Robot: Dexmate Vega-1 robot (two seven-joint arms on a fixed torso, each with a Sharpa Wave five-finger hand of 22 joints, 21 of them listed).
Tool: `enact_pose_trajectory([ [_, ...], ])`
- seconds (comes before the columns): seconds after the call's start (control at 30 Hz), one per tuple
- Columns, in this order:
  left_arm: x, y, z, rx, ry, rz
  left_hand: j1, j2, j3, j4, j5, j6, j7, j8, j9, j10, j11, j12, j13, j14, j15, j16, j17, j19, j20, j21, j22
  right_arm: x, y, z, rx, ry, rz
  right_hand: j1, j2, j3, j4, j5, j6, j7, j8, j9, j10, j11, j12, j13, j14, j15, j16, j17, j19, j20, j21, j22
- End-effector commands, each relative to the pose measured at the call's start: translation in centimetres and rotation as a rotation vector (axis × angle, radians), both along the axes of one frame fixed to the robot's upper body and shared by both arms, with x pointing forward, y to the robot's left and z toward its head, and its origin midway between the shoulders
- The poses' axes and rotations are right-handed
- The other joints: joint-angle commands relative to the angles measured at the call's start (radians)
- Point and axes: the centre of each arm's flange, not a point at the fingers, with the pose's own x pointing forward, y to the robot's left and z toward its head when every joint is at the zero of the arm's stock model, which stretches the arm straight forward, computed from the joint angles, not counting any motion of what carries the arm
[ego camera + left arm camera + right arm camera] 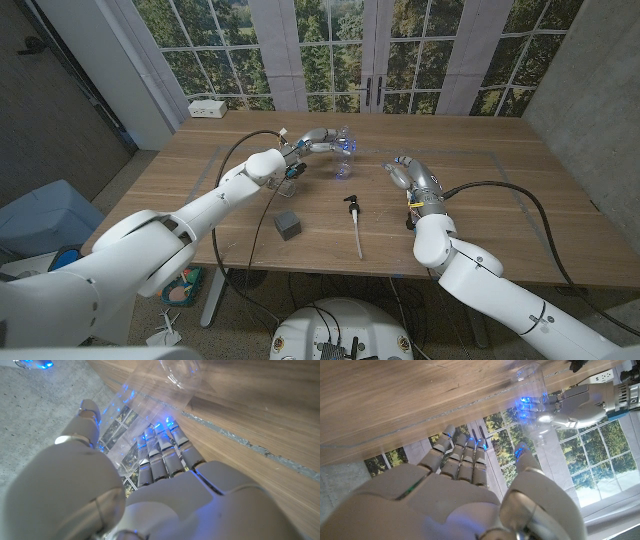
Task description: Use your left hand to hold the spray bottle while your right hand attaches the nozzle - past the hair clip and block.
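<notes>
- The left robot hand [322, 139] is out over the far middle of the desk [480, 150], its fingers [161, 452] wrapped around the clear spray bottle [345, 157], which stands roughly upright a little short of the far edge.
- Near the left forearm sits the dark grey block [289, 224], towards the near edge; a small dark object by the left wrist may be the hair clip [291, 172], too small to be sure.
- The nozzle [354, 222] lies flat on the desk between the two arms, its black head towards the bottle and its white tube pointing at the near edge. It lies nearer the near edge than the right robot hand does, and to that hand's left.
- The right robot hand [407, 172] holds nothing, fingers spread, well apart from the nozzle and just right of the bottle.
- The left wrist view shows the clear bottle wall pressed against the fingers; the right wrist view shows the bottle [532, 382] and the left robot hand [580, 407] beyond spread fingers [465, 457].
</notes>
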Motion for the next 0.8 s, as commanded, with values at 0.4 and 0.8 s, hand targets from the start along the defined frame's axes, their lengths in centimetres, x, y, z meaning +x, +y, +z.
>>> enact_pose_trajectory([
  [0.4,-0.8,0.3,-0.1,-0.003,-0.013,-0.01,0.166,0.172,0.032,0.043,0.0,0.364,-0.042,0.018,0.002,0.138,-0.128,-0.007,0.004,0.001,-0.136,-0.004,0.004,0.003,-0.008,0.008,0.001,-1.7,2.8,-2.0,-0.183,-0.029,-0.106,0.078,-0.054,-0.017,0.0,-0.012,0.07,-0.011,0.035,0.007,0.049,-0.023,0.027,0.027,0.029,-0.018,0.03,0.027,0.019,0.005,0.001,0.003],
  [0.8,-1.2,0.2,-0.1,-0.002,-0.023,-0.011,0.167,0.172,0.029,0.044,0.0,0.366,-0.044,0.018,0.002,0.14,-0.127,-0.011,0.004,0.001,-0.135,-0.006,0.004,0.002,-0.009,0.009,0.002,-2.0,3.7,-2.4,-0.246,0.01,-0.112,0.115,-0.062,-0.033,0.009,-0.01,0.084,-0.02,0.049,0.011,0.069,-0.032,0.042,0.056,0.072,-0.03,0.071,0.062,0.021,-0.002,-0.002,0.005],
])
